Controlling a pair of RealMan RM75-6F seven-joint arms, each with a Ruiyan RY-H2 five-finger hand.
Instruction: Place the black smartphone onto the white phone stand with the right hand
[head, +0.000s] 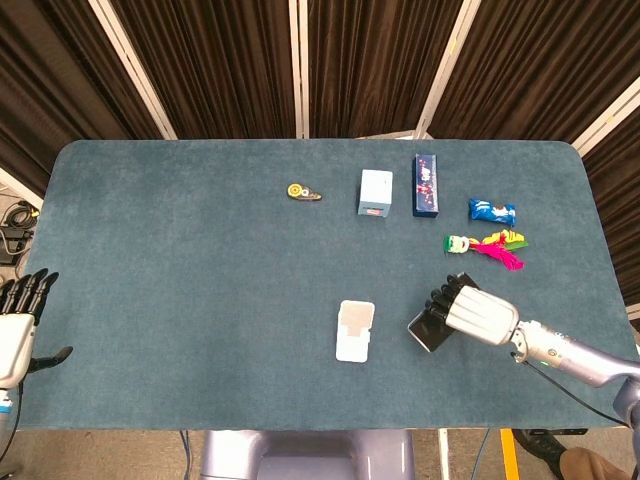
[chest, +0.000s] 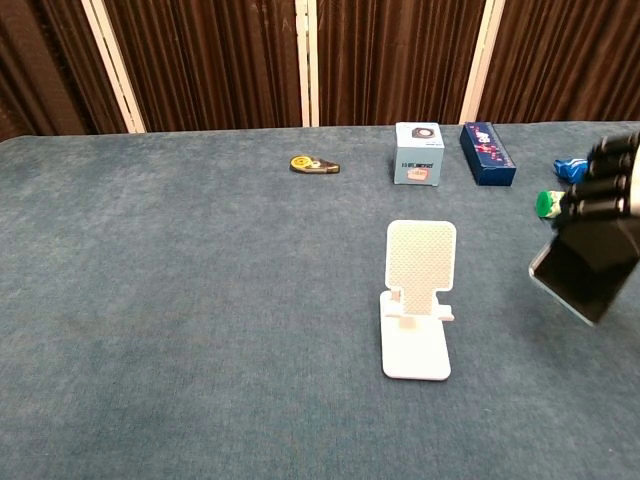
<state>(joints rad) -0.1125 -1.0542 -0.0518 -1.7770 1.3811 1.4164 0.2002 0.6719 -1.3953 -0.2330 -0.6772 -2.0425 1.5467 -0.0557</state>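
The black smartphone (chest: 590, 265) hangs tilted above the table at the right, held in my right hand (chest: 608, 180). In the head view the same phone (head: 428, 330) shows under my right hand (head: 478, 313), right of the stand. The white phone stand (chest: 418, 298) sits upright on the blue cloth to the left of the phone, apart from it; the head view shows the stand (head: 355, 329) near the front middle. My left hand (head: 20, 320) stays at the far left edge with its fingers spread and nothing in it.
At the back stand a light blue box (chest: 419, 153) and a dark blue box (chest: 487, 153). A yellow tape dispenser (chest: 313, 165) lies back centre. A blue packet (head: 492, 210) and a green-pink toy (head: 486, 246) lie behind my right hand.
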